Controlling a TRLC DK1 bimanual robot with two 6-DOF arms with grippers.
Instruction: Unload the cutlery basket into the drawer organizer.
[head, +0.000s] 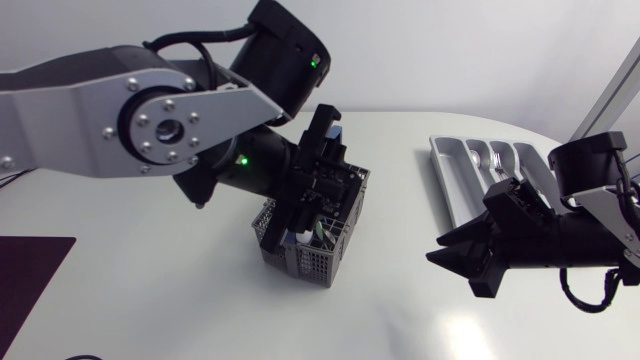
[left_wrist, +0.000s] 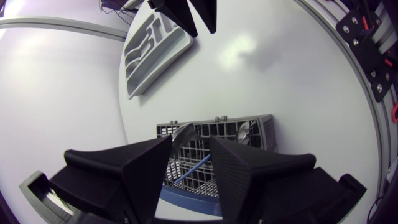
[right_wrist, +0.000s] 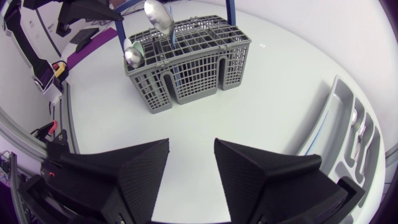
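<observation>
The cutlery basket (head: 312, 262) stands mid-surface (head: 180, 300) with spoons (right_wrist: 158, 15) upright inside and bare room around it. The left pincer (left_wrist: 189, 140) hangs parted over its rim. The drawer organizer (head: 450, 172) lies near the far right edge. The right pincer (right_wrist: 191, 155) gapes over bare surface between them.

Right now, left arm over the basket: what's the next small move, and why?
Probably lower the left gripper slightly and shut its fingers on the spoon. Its bowl stands up from the cutlery basket in the gap between the open fingers, not yet gripped. The right gripper hangs open and empty, apart from the basket.
</observation>
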